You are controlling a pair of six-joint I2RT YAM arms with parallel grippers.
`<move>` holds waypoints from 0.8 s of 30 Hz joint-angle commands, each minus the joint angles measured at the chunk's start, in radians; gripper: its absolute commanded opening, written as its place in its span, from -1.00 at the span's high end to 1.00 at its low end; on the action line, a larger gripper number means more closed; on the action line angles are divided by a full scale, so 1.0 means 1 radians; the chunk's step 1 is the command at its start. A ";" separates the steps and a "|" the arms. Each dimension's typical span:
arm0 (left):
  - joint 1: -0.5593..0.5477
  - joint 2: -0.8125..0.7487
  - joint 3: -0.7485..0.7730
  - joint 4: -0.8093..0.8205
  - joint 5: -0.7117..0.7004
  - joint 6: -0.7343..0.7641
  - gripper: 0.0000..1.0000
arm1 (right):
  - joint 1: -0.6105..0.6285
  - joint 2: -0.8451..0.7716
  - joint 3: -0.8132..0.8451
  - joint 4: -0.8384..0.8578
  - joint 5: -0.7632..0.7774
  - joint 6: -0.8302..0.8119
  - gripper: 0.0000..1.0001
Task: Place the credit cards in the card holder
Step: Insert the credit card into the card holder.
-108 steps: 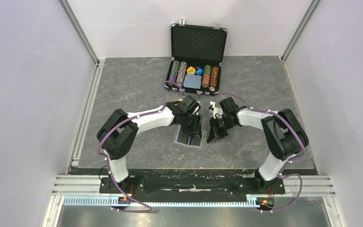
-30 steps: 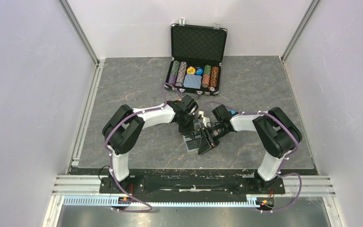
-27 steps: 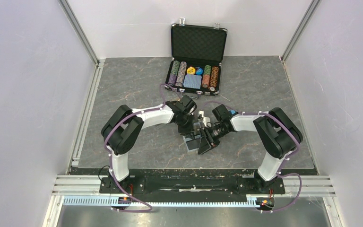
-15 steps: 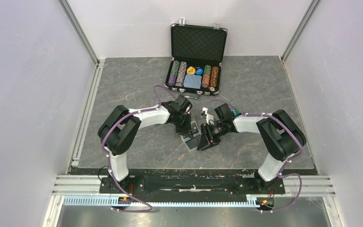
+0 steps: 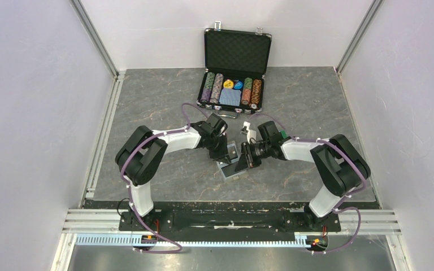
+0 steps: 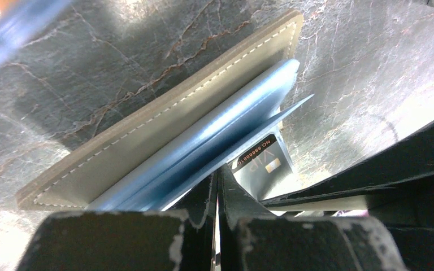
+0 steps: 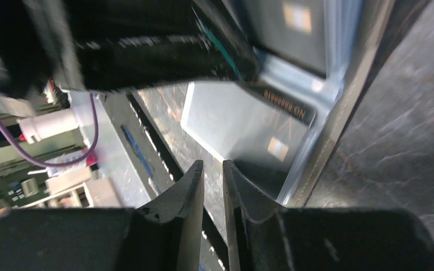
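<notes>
Khaki-grey stitched card holder (image 6: 147, 132) on grey marbled desk (image 5: 316, 107), glossy black credit card (image 6: 263, 161) jutting past its blue pocket edge; left claw (image 6: 216, 195) closed alongside, right claw (image 7: 213, 180) narrowly parted, empty.

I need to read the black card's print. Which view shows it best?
Left wrist: the black card is sharp beside the card holder, number and VIP legible. Right wrist shows more face, blurrier; top view, too small to tell.
</notes>
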 commanded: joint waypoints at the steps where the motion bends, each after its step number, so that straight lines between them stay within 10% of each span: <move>1: -0.014 0.009 -0.037 -0.008 0.013 -0.042 0.95 | -0.004 -0.063 0.010 0.134 0.102 -0.018 0.54; 16: 0.006 -0.023 -0.076 0.058 0.045 -0.079 0.95 | 0.003 -0.082 0.034 -0.060 0.115 -0.108 0.53; 24: 0.016 -0.153 -0.047 0.119 0.059 -0.032 0.39 | -0.037 -0.126 0.048 -0.165 0.087 -0.127 0.53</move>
